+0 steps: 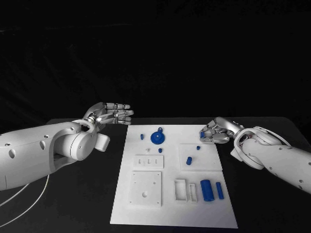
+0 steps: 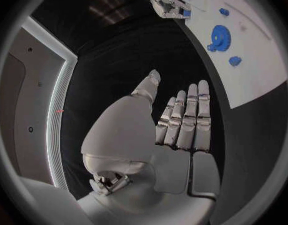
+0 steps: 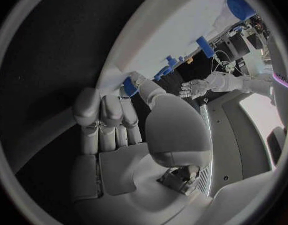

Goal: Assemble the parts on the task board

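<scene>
Simply unmarked white task board (image 1: 171,213)

Robot lab; black table (image 1: 267,204), white task board (image 1: 169,213)

No text, label, number or sign can be read anywhere.

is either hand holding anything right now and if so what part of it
The right hand pinches a small blue part at the board's far right corner, fingertips on its sides. The left hand holds nothing, fingers straight.
</scene>
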`<state>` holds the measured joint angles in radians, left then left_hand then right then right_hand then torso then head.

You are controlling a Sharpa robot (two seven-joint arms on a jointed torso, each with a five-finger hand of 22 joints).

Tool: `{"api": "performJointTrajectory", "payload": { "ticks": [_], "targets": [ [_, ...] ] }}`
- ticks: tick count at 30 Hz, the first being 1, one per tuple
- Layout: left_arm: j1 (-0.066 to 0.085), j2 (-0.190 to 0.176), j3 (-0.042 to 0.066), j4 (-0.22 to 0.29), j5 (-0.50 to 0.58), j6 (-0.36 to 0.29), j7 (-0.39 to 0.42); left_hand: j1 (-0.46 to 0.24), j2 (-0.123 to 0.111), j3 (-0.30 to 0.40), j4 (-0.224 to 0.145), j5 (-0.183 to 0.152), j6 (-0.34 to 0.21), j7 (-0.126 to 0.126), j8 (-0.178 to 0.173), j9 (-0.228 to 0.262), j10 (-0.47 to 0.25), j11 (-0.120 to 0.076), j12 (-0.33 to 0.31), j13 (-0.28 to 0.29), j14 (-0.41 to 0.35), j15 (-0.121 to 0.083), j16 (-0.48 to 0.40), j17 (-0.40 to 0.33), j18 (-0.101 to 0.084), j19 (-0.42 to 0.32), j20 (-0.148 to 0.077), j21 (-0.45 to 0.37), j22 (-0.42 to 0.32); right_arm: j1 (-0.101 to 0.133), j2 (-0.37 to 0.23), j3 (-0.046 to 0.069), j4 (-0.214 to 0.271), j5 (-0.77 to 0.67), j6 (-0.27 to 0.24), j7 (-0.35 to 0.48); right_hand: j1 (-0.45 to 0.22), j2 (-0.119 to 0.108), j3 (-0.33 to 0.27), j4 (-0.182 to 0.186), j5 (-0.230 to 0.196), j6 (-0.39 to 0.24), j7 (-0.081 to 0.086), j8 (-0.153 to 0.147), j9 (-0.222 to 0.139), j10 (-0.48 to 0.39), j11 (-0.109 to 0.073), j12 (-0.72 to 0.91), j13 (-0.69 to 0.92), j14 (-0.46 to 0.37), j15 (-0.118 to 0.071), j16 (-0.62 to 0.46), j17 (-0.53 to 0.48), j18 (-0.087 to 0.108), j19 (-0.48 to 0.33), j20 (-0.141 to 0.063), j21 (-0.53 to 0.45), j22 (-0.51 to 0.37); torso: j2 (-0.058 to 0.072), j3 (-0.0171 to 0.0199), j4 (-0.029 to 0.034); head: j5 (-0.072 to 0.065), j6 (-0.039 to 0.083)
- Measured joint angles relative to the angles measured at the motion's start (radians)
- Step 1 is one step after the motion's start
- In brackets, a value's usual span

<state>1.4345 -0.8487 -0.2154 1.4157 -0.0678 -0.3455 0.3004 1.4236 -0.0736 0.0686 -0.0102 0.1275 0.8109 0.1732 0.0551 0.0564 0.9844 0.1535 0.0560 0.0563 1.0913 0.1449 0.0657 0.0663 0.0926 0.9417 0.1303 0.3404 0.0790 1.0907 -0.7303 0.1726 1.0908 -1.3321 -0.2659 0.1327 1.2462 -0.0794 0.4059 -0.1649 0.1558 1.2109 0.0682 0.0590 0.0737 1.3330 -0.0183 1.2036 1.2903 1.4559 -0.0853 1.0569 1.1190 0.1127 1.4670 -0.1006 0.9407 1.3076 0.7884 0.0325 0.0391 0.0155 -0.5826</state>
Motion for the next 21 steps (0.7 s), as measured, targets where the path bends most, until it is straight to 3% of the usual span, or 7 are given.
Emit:
{"api": "performJointTrajectory", "payload": {
  "ticks": [5, 8, 11, 14, 15, 16, 21],
  "targets": [
    [0.0, 0.0, 0.0, 0.0, -0.001, 0.002, -0.002, -0.005, 0.005, 0.0, 0.0, 0.0, 0.011, 0.003, 0.0, 0.0, 0.026, 0.007, 0.0, 0.0, 0.015, -0.006, 0.0, 0.001, 0.0, 0.001, -0.001, 0.008, 0.0, -0.002, -0.001, 0.0, 0.006, 0.002, -0.013, -0.003, 0.003, 0.013, 0.002, -0.003, -0.037, 0.0, 0.0, 0.002, 0.0, -0.003, -0.003, 0.0, 0.0, 0.0, 0.0, 0.0, 0.002, -0.005, 0.002, -0.002, -0.005, 0.0, -0.001, -0.0001, 0.0003, -0.002, 0.0],
    [0.0, 0.0, 0.0, -0.001, -0.004, 0.005, -0.006, -0.019, 0.019, -0.011, -0.006, 0.0, 0.048, -0.002, 0.0, 0.0, 0.087, -0.007, 0.0, 0.001, 0.069, -0.023, 0.006, 0.004, -0.001, 0.024, -0.023, 0.026, 0.006, -0.003, -0.002, 0.002, 0.012, 0.003, -0.019, -0.006, 0.004, 0.015, 0.006, -0.008, -0.037, 0.0, 0.0, 0.002, 0.0, -0.003, -0.003, 0.0, 0.0, 0.0, 0.0, 0.0, 0.003, -0.005, 0.002, -0.002, -0.005, 0.0, -0.002, 0.0, 0.0002, -0.002, 0.0],
    [0.001, 0.0, 0.001, -0.004, -0.013, 0.01, -0.015, -0.033, 0.033, -0.019, -0.001, 0.0, 0.119, -0.016, 0.007, 0.005, 0.169, -0.037, 0.0, 0.001, 0.187, -0.07, 0.065, 0.033, -0.002, 0.101, -0.063, 0.087, 0.036, -0.003, -0.003, 0.014, 0.025, 0.004, -0.024, -0.014, 0.004, 0.017, 0.024, -0.015, -0.04, 0.0, 0.0, 0.002, 0.0, -0.003, -0.003, 0.0, -0.001, 0.0, 0.0, 0.0, 0.005, -0.005, 0.002, -0.001, -0.009, 0.0, -0.003, 0.0002, -0.0009, -0.002, 0.004],
    [0.004, 0.003, 0.002, -0.008, -0.019, 0.013, -0.029, -0.048, 0.048, -0.032, 0.012, 0.0, 0.171, -0.029, 0.007, 0.007, 0.212, -0.062, 0.0, 0.002, 0.308, -0.118, 0.172, 0.09, -0.002, 0.176, -0.111, 0.175, 0.083, 0.003, -0.002, 0.02, 0.042, 0.003, -0.025, -0.029, 0.003, 0.018, 0.032, -0.014, -0.044, 0.0, 0.0, 0.002, 0.0, -0.003, -0.003, 0.0, -0.001, 0.0, 0.0, 0.0, 0.005, -0.005, 0.002, -0.001, -0.012, 0.0, -0.006, 0.0002, -0.0047, 0.001, 0.005],
    [0.005, 0.006, 0.002, -0.011, -0.02, 0.015, -0.036, -0.056, 0.045, -0.035, 0.019, 0.005, 0.182, -0.039, 0.007, 0.007, 0.253, -0.075, 0.0, 0.003, 0.344, -0.141, 0.272, 0.158, -0.01, 0.204, -0.139, 0.248, 0.127, 0.007, -0.001, 0.022, 0.051, 0.003, -0.025, -0.036, 0.003, 0.018, 0.034, -0.012, -0.044, 0.0, 0.0, 0.002, 0.0, -0.003, -0.003, 0.0, -0.001, 0.0, 0.0, -0.004, 0.005, -0.005, 0.002, -0.001, -0.012, 0.0, -0.008, -0.0001, -0.0063, 0.002, 0.005],
    [0.007, 0.009, 0.003, -0.012, -0.021, 0.016, -0.043, -0.058, 0.043, -0.031, 0.024, 0.005, 0.187, -0.044, 0.007, 0.007, 0.279, -0.087, 0.0, 0.003, 0.338, -0.153, 0.362, 0.224, -0.023, 0.197, -0.158, 0.31, 0.167, 0.01, 0.001, 0.023, 0.057, 0.002, -0.024, -0.042, 0.003, 0.018, 0.035, -0.011, -0.044, 0.0, 0.0, 0.002, 0.0, -0.003, -0.003, 0.0, -0.001, 0.0, 0.0, -0.005, 0.005, -0.005, 0.002, -0.001, -0.012, 0.0, -0.009, -0.0003, -0.0076, 0.003, 0.005],
    [0.021, 0.039, 0.003, -0.038, -0.037, 0.031, -0.098, -0.103, 0.034, -0.044, 0.061, 0.005, 0.276, -0.082, 0.01, 0.015, 0.46, -0.151, 0.014, 0.021, 0.314, -0.208, 0.707, 0.478, -0.023, 0.174, -0.211, 0.558, 0.331, 0.027, 0.012, 0.026, 0.095, -0.006, -0.017, -0.078, 0.003, 0.018, 0.035, -0.011, -0.044, 0.0, 0.0, 0.001, 0.0, -0.003, -0.003, 0.0, -0.001, 0.0, 0.0, -0.005, 0.005, -0.005, 0.002, -0.001, -0.016, 0.0, -0.021, -0.0015, -0.0117, 0.009, 0.005]
  ]
}}
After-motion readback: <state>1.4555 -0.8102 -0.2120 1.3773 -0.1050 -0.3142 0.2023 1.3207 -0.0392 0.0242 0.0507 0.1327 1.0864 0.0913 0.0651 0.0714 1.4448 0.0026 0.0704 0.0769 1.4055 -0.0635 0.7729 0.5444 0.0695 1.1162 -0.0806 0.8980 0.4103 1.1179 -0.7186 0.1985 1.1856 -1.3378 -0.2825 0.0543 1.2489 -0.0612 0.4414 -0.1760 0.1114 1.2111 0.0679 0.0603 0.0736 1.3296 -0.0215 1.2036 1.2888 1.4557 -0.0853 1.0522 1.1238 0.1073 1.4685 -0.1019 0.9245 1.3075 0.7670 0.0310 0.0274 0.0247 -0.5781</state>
